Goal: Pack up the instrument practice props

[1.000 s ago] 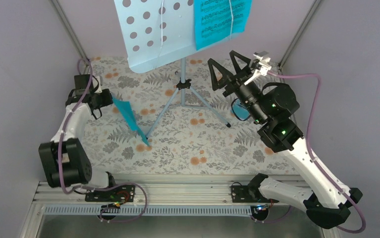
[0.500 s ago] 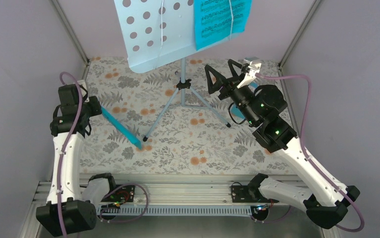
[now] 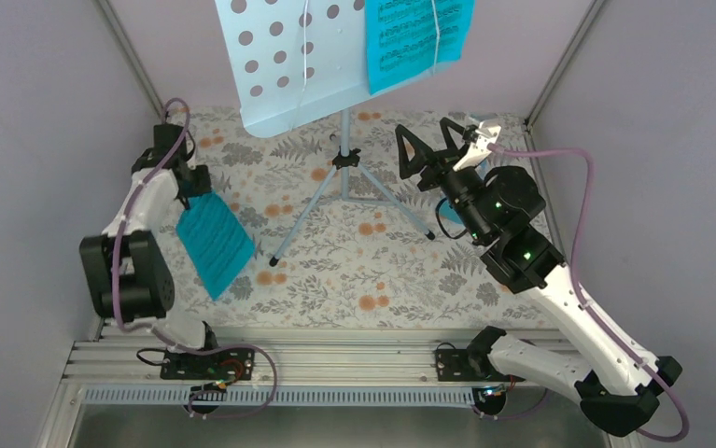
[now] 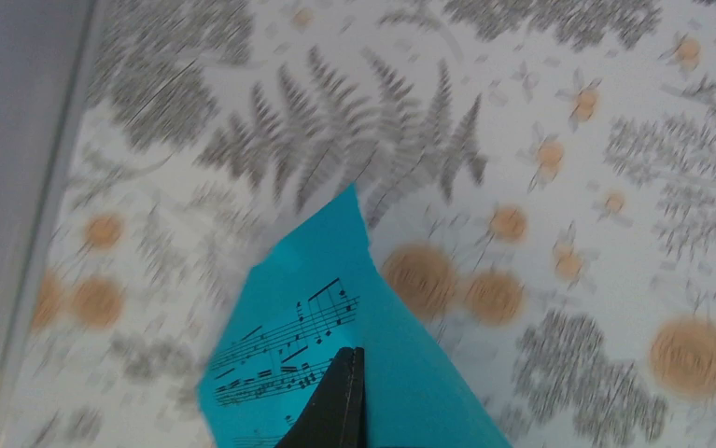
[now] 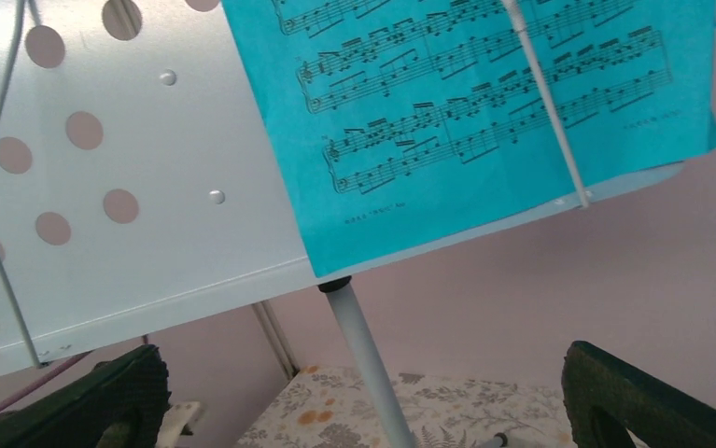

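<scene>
Now the left gripper (image 4: 349, 397), clamped shut on a corner of one turquoise sheet-music page (image 3: 214, 245), has swung that page round. A moment ago it hung edge-on near the stand's legs; it now shows its broad face over the left side of the table (image 3: 382, 280). Whether its lower edge touches the table is hard to tell. The right gripper (image 3: 428, 145) stands wide open and empty, facing the music stand (image 3: 284, 75), whose desk carries the second page (image 3: 419, 37). Packing looks barely begun: one page is in hand, and the rest waits.
</scene>
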Controlling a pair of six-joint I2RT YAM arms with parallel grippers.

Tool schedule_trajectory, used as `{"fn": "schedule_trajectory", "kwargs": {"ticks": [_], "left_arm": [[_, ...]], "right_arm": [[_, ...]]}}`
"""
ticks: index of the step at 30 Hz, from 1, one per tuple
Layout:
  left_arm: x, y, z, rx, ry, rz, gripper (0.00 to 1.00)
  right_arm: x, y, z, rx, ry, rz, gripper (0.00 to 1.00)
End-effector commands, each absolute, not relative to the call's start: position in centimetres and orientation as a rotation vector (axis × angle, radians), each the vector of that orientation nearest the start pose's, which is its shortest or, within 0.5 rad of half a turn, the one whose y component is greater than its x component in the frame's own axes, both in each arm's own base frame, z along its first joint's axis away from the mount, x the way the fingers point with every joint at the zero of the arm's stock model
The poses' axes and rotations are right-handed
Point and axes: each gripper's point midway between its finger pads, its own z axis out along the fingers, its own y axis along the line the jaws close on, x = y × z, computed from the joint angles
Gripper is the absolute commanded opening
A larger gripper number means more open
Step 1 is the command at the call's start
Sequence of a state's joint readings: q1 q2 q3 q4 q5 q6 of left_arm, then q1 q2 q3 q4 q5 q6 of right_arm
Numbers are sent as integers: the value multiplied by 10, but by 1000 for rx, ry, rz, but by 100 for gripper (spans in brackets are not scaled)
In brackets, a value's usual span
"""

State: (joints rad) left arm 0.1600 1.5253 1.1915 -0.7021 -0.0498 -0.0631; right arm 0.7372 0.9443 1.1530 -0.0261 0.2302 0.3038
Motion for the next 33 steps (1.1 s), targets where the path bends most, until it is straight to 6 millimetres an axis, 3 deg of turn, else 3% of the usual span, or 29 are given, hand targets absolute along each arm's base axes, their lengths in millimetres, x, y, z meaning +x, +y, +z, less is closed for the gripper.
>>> {"fn": "schedule_trajectory", "kwargs": {"ticks": [1,4,6,8,10,12,15,19,23,26,28,30,33], "left_arm": [[437,56,142,-219,2543,104,2],[464,52,125,-187,2574,142,3],[477,51,114,-176,2591,142,9],[486,49,106,-166,2602,137,26],[493,46,108,-152,2589,140,52],[495,43,117,-142,2555,138,70],[493,44,154,-152,2440,146,84],[475,46,209,-167,2249,160,90],[442,35,258,-159,2062,79,92],[413,30,293,-153,1918,40,92],[393,28,309,-146,1842,31,96],[379,18,313,-72,1821,6,99],[366,18,305,-44,1844,41,99]], "right_arm": [[272,175,474,-38,1436,656,100],[271,171,469,-29,1455,645,100],[270,168,466,-23,1467,636,100],[269,167,460,-24,1485,625,100],[268,165,452,-25,1506,612,100],[269,165,438,-34,1535,597,100],[270,170,409,-62,1600,582,100],[276,185,357,-115,1721,583,100],[291,192,304,-119,1821,601,100],[312,190,279,-111,1865,686,100],[327,193,271,-133,1883,771,99],[343,200,267,-166,1909,833,90],[376,196,251,-138,1953,823,79]]}}
